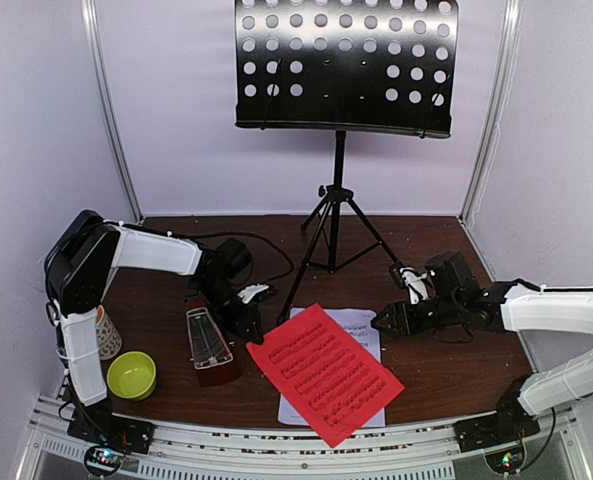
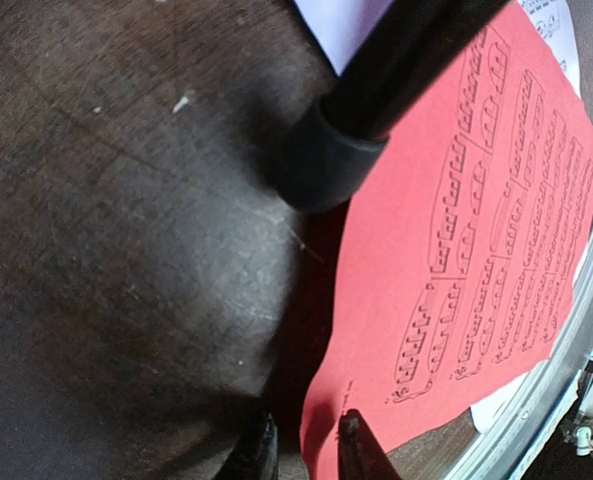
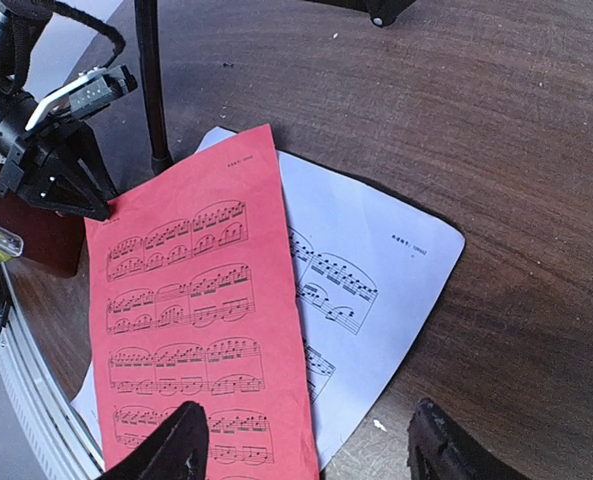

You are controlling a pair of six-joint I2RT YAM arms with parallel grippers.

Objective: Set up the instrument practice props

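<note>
The black music stand (image 1: 346,65) stands at the back on its tripod, with its desk bare. The red sheet (image 1: 324,372) lies on the table over the white sheet (image 1: 361,330). The metronome (image 1: 209,348) stands left of them. My left gripper (image 1: 254,330) is low at the red sheet's left corner and narrowly open. In the left wrist view one fingertip (image 2: 351,435) is over the red sheet (image 2: 476,260) and the other is over the table. My right gripper (image 1: 381,322) is partly open and empty above both sheets, the red (image 3: 196,300) and the white (image 3: 376,270).
A tripod foot (image 2: 326,160) rests beside the red sheet's edge, close to my left gripper. A yellow-green bowl (image 1: 132,374) sits at front left, with a patterned mug (image 1: 106,335) behind the left arm. A metal rail (image 1: 276,440) runs along the near edge.
</note>
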